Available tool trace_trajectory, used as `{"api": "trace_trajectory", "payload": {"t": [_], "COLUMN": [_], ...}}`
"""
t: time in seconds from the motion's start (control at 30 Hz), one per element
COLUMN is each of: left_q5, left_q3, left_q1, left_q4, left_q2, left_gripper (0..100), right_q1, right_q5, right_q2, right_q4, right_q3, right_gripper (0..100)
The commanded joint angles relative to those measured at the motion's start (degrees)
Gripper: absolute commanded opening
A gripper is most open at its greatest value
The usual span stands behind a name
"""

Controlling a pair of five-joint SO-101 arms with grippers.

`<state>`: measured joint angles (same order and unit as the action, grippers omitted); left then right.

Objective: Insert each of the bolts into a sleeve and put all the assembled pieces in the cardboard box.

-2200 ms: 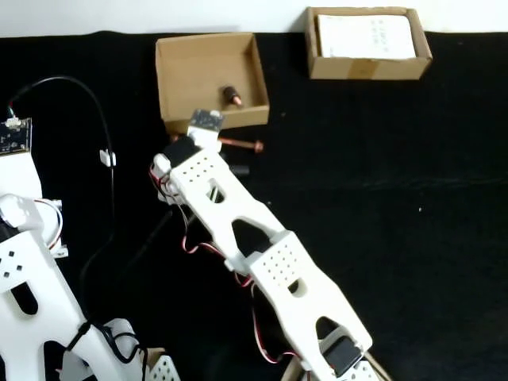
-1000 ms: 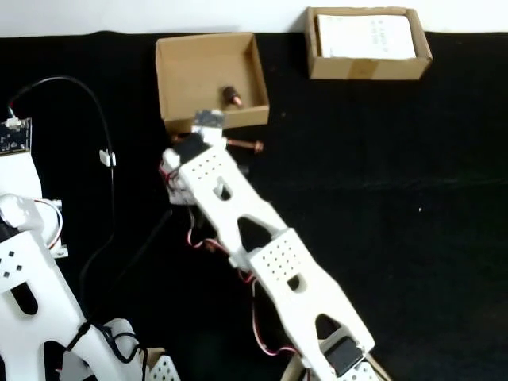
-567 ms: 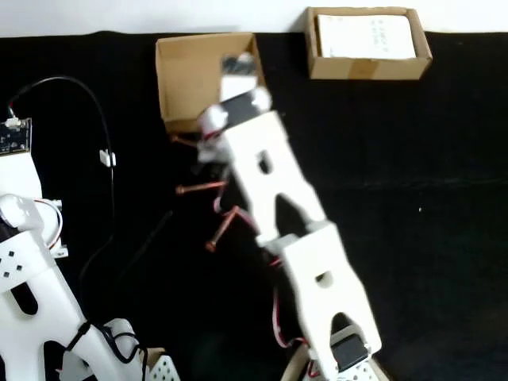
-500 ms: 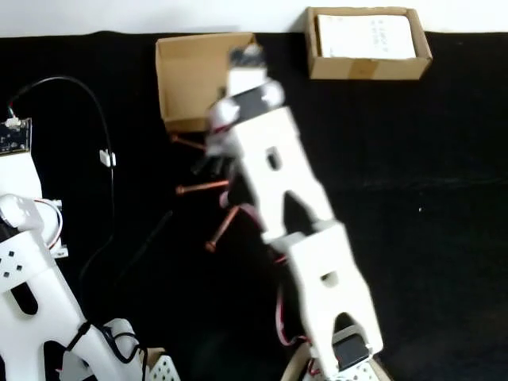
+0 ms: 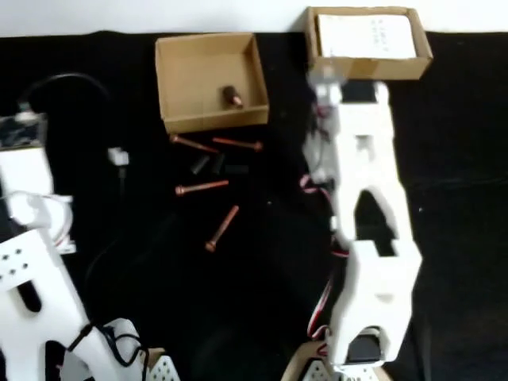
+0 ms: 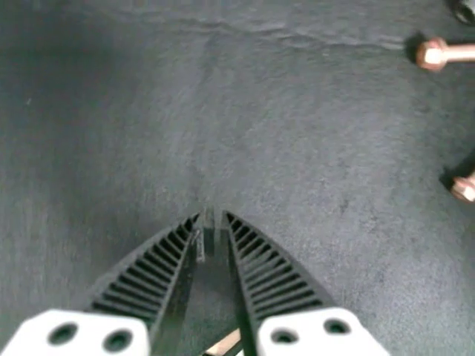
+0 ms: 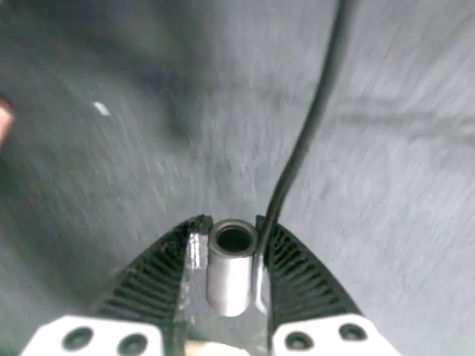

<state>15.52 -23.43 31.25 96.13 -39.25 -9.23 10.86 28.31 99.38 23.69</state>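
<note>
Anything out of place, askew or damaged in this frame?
Nothing looks damaged or spilled. Four copper bolts lie loose at mixed angles on the black cloth just in front of the open cardboard box, which suits unfinished work. The right end effector grips a grey tubular sleeve squarely.

Table: black cloth-covered table (image 5: 452, 206), plain, faintly mottled grey up close.
Box: open tan cardboard box (image 5: 194, 75), unpatterned.
Bolts: long copper-coloured metal bolts (image 5: 221, 228), reddish sheen.
Loose sleeves: short black tubular sleeves (image 5: 200, 164).
Held sleeve: silver-grey metal cylinder sleeve (image 7: 226, 278), dark bore.
Right gripper (image 7: 231, 222): black ribbed fingers, white base.
Left gripper (image 6: 213, 216): black ribbed fingers, white base.
Cable: thin black cable (image 7: 304, 126).
</note>
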Motion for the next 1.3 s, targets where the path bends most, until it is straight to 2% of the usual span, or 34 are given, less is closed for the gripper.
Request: {"api": "trace_trajectory", "payload": {"t": [0.0, 0.27, 0.4, 0.5, 0.57, 0.83, 1.03, 1.27], "left_q5": [0.26, 0.09, 0.09, 0.09, 0.09, 0.18, 0.26, 0.26], "left_q3": [1.27, 1.10, 1.19, 1.10, 1.10, 1.45, 1.10, 1.10], "left_q1": [-3.56, -9.10, -9.19, -9.19, -9.19, -9.19, -9.19, -9.10], "left_q4": [-0.62, -0.18, -0.62, -0.62, -0.62, -0.18, -0.18, -0.18], "left_q2": [0.31, 0.31, 0.31, 0.31, 0.31, 0.31, 0.22, -4.00], "left_gripper": [4, 4, 4, 4, 4, 3, 1, 1], "right_q1": [1.89, 2.42, 3.12, 2.95, 3.12, 3.82, 6.99, 9.80], "right_q5": [0.62, 0.44, -1.49, -1.49, -1.49, -1.05, 4.13, 4.57], "right_q2": [-4.44, -4.44, -4.70, -4.79, -4.88, -13.76, -22.20, -26.95], "right_q4": [-6.73, -21.67, -26.68, -26.51, -26.42, -21.32, -16.40, -16.04], "right_q3": [-8.40, -25.27, -30.73, -33.19, -33.98, -34.51, -34.59, -35.30], "right_gripper": [2.2, 3.2, 16.0, 26.3, 28.7, 28.6, 28.6, 28.6]}}
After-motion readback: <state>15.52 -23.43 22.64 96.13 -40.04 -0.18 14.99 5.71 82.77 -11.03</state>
